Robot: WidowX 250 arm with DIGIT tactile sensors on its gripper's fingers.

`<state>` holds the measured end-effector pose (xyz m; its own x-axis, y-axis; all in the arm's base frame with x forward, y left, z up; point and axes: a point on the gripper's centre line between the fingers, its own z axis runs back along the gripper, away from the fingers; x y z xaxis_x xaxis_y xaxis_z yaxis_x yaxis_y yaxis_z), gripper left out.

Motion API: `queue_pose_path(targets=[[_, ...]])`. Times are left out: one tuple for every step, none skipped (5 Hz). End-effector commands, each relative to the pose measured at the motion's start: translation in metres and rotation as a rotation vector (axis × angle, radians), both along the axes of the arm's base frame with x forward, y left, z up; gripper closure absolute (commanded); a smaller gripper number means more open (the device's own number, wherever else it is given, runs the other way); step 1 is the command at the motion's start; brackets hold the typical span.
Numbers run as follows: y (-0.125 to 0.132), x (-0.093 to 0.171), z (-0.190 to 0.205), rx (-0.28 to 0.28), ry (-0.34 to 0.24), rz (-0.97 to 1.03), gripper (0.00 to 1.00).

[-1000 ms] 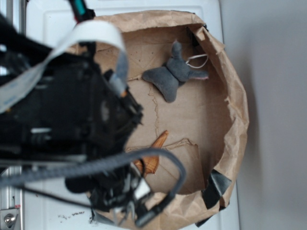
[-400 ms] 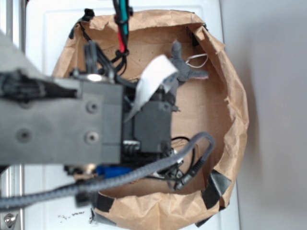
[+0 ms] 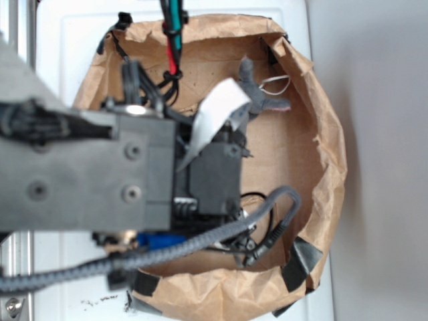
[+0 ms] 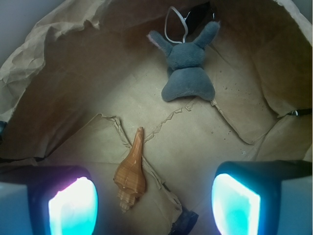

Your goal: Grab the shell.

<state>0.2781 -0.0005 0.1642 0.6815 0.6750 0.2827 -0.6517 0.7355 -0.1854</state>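
The approach is under way, the grasp not yet made. The glossy orange-tan spiral shell, ridged and tapering to a long point, lies on the creased brown paper surface near its lower edge, closer to the left pad. The hand hovers spread wide, holding nothing. It should shift left, then descend. A soft grey plush toy sits near the far edge.

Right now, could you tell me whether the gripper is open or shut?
Open: in the wrist view the gripper has its two glowing fingers set wide apart, with the shell lying between them, untouched.
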Motion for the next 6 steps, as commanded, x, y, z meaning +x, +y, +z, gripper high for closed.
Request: queue_pose_path(targets=[[0.008,-0.002,-0.017,0.037,-0.109,-0.035,0.00],[0.001,-0.004,-0.038,0.035,-0.064,-0.098,0.00],[-0.019,-0.005,-0.051,0.052,-0.071,-0.128,0.00],[-0.042,-0.006,-0.061,0.036,-0.029,-0.152,0.00],[-0.066,-0.025,-0.074,0.041,-0.021,-0.186,0.00],[-0.072,-0.012,-0.081,0.045,0.000,-0.177,0.00]])
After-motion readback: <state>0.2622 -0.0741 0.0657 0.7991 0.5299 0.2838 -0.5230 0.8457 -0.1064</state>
